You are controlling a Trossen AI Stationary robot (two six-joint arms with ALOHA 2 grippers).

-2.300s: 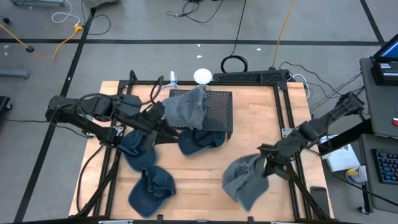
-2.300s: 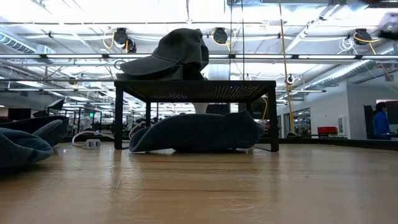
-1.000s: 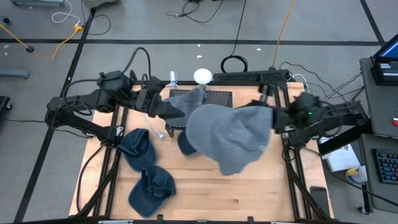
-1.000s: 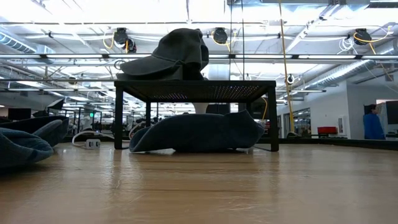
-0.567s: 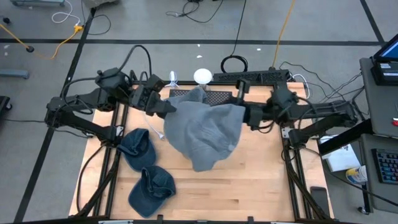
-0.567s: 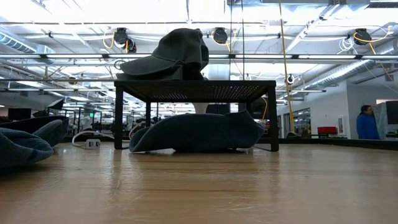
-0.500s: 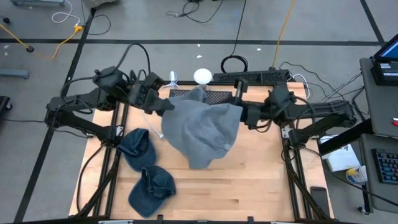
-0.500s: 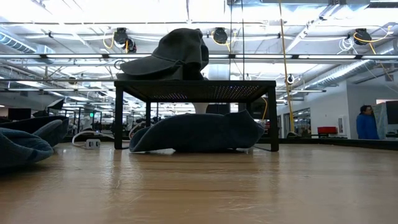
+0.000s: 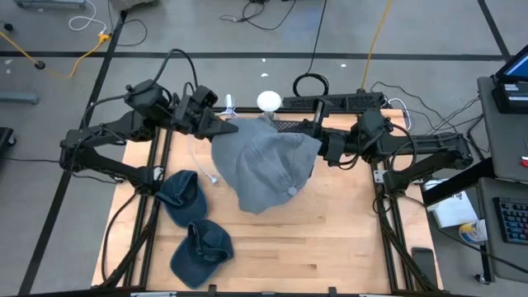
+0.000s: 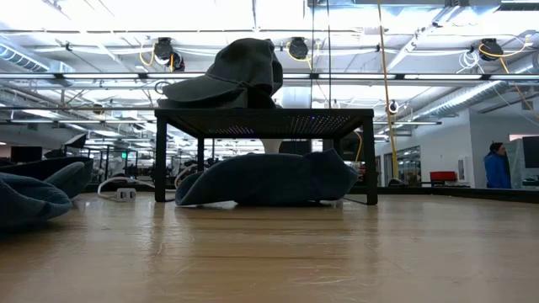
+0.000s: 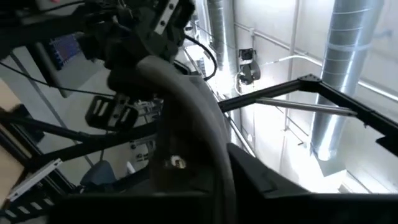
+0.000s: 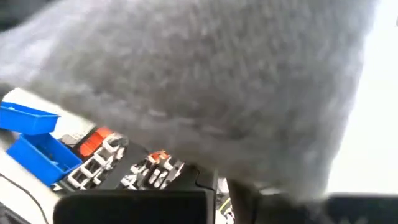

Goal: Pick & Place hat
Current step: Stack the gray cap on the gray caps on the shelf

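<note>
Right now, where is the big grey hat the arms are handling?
In the high view the grey hat hangs above the table's middle, stretched between the left gripper and the right gripper, covering the black stand.

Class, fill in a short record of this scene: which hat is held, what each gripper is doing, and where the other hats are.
held hat: grey hat, raised over the table
left gripper: shut on grey hat
right gripper: shut on grey hat
rack: one dark hat on top, one blue hat beneath
table, left: two blue hats
</note>
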